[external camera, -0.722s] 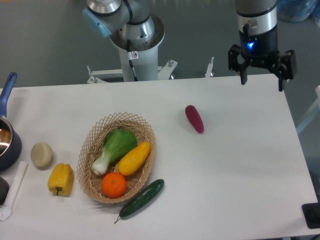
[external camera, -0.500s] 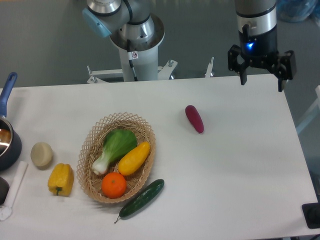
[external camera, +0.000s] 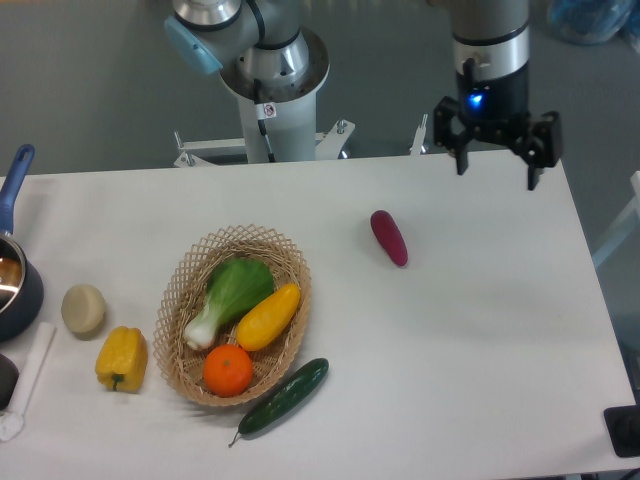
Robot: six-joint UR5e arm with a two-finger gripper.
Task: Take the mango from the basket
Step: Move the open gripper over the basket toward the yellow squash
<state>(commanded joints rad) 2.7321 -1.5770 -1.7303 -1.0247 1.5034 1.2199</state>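
Observation:
The mango (external camera: 267,316), a smooth yellow-orange oval, lies in the light tan wicker basket (external camera: 195,265) at the left centre of the table. It rests between a green bok choy (external camera: 231,297) and a round orange (external camera: 228,370). My gripper (external camera: 496,175) hangs high over the table's far right edge, far from the basket. Its fingers are spread wide apart and hold nothing.
A dark red sweet potato (external camera: 389,237) lies mid-table. A cucumber (external camera: 284,397) lies against the basket's front right. A yellow bell pepper (external camera: 121,358) and a pale round potato (external camera: 83,309) sit left of the basket. A blue-handled pot (external camera: 14,270) is at the left edge.
My gripper has moved a little to the left and slightly down along the far edge. Nothing on the table has moved.

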